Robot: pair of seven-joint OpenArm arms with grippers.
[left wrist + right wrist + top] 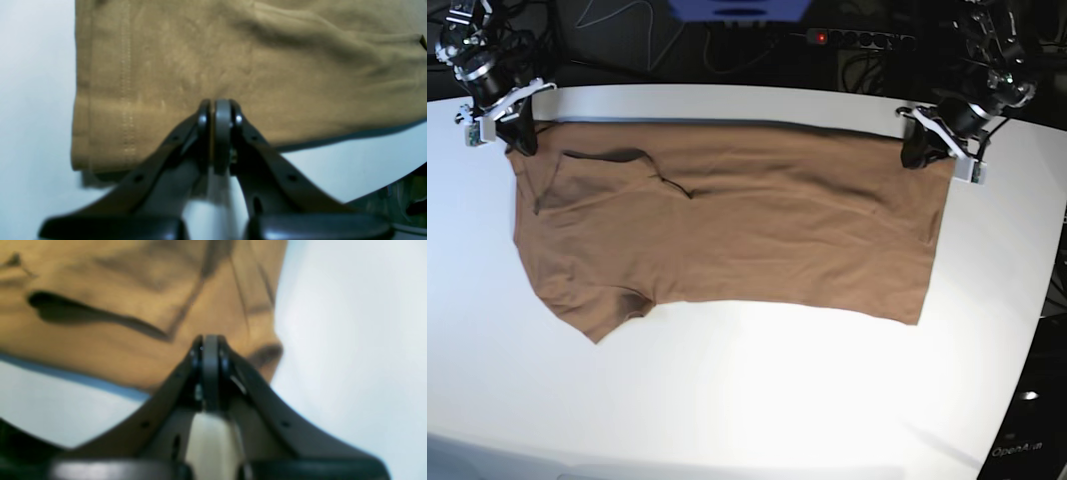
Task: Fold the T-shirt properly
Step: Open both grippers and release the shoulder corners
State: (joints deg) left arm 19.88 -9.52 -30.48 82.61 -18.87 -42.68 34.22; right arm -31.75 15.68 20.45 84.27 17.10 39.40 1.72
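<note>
Cloth: the plain tan-brown short-sleeved cotton T-shirt (727, 225) lies spread sideways on the white surface (747, 400), folded lengthwise, with the sleeve end under the right gripper and the hem end under the left gripper.
Left gripper: the left gripper (217, 110) has its jaws pressed together, pinching the far edge of the T-shirt close to the hem corner; the double-stitched hem (125, 83) runs just to one side of its tips.
Right gripper: the right gripper (208, 346) is also pressed together, its tips on the cloth's far edge at the shoulder end; a dark fold crease (93, 316) lies just beside it.
Between grippers: the shirt's far edge runs nearly straight from one gripper to the other.
Near side: a sleeve (597, 310) pokes out on the edge away from the right gripper.
</note>
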